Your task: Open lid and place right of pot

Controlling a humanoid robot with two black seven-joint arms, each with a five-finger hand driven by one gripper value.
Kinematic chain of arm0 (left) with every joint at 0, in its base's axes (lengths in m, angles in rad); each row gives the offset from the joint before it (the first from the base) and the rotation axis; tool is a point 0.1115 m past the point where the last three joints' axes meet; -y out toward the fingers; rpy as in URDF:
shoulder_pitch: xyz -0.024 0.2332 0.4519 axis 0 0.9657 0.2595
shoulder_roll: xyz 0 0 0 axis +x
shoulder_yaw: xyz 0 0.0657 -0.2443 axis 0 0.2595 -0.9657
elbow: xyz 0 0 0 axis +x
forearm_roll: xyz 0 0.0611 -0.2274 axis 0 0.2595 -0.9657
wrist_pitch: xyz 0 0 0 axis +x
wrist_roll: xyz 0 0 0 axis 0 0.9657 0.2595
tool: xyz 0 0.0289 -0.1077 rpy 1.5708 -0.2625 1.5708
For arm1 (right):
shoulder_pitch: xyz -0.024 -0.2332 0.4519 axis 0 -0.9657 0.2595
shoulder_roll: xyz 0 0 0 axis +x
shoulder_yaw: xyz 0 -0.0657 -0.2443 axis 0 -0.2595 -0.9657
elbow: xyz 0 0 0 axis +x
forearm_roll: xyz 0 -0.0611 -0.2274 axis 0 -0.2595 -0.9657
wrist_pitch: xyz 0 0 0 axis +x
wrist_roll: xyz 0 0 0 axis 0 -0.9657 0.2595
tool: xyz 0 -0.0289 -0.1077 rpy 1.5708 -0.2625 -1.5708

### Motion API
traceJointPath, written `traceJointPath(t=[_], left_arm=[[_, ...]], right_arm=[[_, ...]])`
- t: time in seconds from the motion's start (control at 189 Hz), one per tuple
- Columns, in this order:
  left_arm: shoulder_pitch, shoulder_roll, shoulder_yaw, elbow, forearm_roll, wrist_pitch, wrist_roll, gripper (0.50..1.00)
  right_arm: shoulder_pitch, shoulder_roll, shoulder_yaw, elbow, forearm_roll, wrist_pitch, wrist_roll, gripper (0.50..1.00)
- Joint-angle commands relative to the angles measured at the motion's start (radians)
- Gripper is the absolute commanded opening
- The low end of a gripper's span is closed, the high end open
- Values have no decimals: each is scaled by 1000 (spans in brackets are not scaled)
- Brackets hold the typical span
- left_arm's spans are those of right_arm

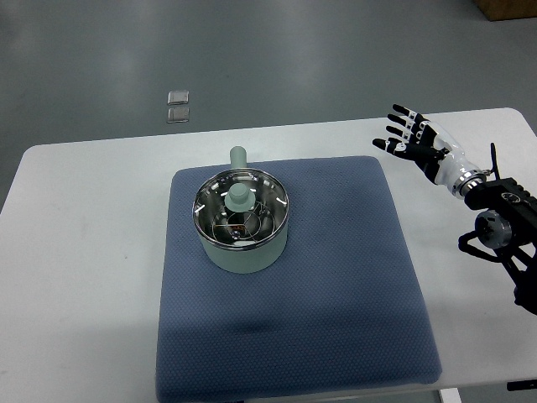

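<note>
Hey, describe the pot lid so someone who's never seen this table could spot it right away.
Start at the white table and find the blue mat covering its middle. On the mat's upper left part stands a pale green pot with a stubby handle pointing away from the robot. The lid sits on top of it: a see-through disc with a shiny metal rim and a pale green knob in its centre.

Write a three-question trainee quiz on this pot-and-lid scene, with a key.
1. True or false: the lid is already off the pot.
2. What lies under the pot? A) a wooden tray B) a blue mat C) bare table
3. Fill in: the right robot hand has its fingers ____ and holds nothing.

Key: 1 false, it sits on the pot; 2 B; 3 spread.
</note>
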Motion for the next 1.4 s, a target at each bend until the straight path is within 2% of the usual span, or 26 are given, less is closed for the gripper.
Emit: traceJointPath(t=[0.0,0.774,0.848,0.854,0.885,1.394], left_arm=[[0,0,-1,0,0,0,-1,1000],[0,0,1,11,0,2,0,1000],[0,0,2,11,0,2,0,1000],[0,0,2,11,0,2,0,1000],[0,0,1,11,0,2,0,1000],[0,0,1,11,0,2,-1,1000]], right_arm=[[1,2,-1,0,0,0,0,930],[11,-11,3,2,5,5,0,930],[11,-12,5,2,8,16,3,930],[9,-12,6,2,11,38,6,932],[8,-12,8,2,11,49,6,932],[8,-11,15,0,11,49,6,932]])
